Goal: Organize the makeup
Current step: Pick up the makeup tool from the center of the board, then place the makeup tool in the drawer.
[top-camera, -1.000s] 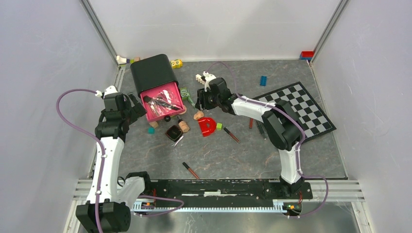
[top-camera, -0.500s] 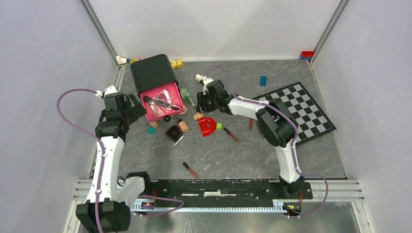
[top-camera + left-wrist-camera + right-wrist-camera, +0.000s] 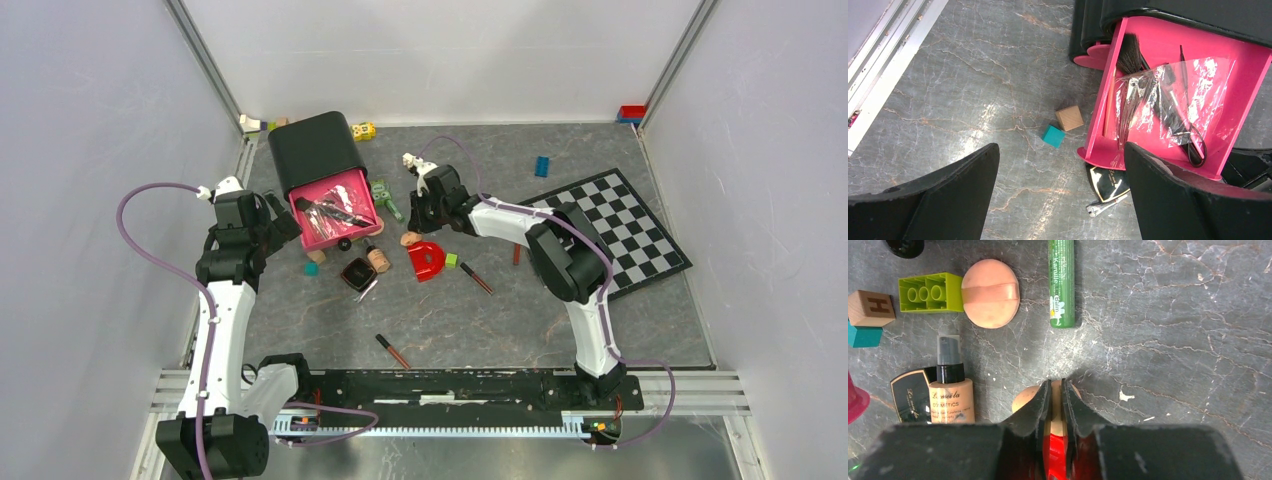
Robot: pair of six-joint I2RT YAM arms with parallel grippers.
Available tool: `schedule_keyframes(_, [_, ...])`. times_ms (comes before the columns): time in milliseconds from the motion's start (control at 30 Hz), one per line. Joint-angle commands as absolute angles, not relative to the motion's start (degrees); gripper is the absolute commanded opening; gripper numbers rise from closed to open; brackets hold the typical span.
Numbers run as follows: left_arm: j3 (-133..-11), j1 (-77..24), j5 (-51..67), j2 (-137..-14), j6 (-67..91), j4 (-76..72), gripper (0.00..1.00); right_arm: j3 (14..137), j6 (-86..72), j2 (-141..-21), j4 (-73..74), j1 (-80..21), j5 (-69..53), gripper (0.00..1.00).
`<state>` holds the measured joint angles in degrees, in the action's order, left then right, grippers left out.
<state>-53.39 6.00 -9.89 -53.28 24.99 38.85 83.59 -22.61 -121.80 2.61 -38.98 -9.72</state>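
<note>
– Right end effector (image 3: 1055,382): what has it got?
– Its fingers are pressed nearly together on the edge of a sponge (image 3: 1022,397), bottom middle of the right wrist view. A strip of peach shows between them, so I'd call it pinched, though not lifted as far as I can tell.
– Where is that on the surface (image 3: 440,320)?
– Just above centre in the overhead view, just beside the red piece (image 3: 427,260) (a toy, not ours to sort).
– And the left end effector (image 3: 1060,150)?
– Spread wide and holding nothing, over bare surface left of the pink tray (image 3: 1218,42).
– How far along are we?
– Early, by my reckoning. The tray holds a brush (image 3: 1129,55) and a clear bag (image 3: 1173,100) of tools. The rest lies outside it.
– Such as?
– In the right wrist view, a puff (image 3: 990,292) at upper left, a green tube (image 3: 1062,282) at top middle, and a bottle (image 3: 950,390) at lower left with a compact (image 3: 910,390) just beside it. Overhead, a slim tube (image 3: 393,350) lies at lower centre, well apart from the tray, and more thin sticks lie right of the red piece.
– So what's left?
– Nearly everything. The sponge has to reach the tray at upper left, then each loose piece after it.
</note>
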Motion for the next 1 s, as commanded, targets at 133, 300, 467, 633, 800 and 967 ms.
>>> schedule_keyframes(133, [-53.7,6.1,-9.6,-52.6,25.2,37.4,1.0,83.5,-22.5,-114.0,0.5,-39.1,-7.1,0.13])
schedule_keyframes(300, [-54.2,6.0,-9.6,-52.5,24.9,37.9,1.0,83.8,-22.0,-111.0,0.7,-39.1,-4.7,0.12])
schedule_keyframes(467, [-55.4,6.1,-10.9,-51.1,24.1,40.7,1.0,86.3,-22.9,-109.6,0.4,-39.5,-5.0,0.11])
schedule_keyframes(633, [-53.4,6.1,-11.9,-46.3,24.5,42.9,1.0,90.4,-23.7,-110.1,-2.9,-41.5,-5.1,0.11])
schedule_keyframes(800, [-53.3,6.1,-13.2,-44.4,24.4,43.6,1.0,99.0,-19.1,-113.9,-4.1,-44.2,-6.7,0.13])
schedule_keyframes(967, [-53.4,6.1,-12.7,-45.5,24.4,43.7,1.0,106.3,-12.0,-118.8,-4.6,-45.4,-12.0,0.14])
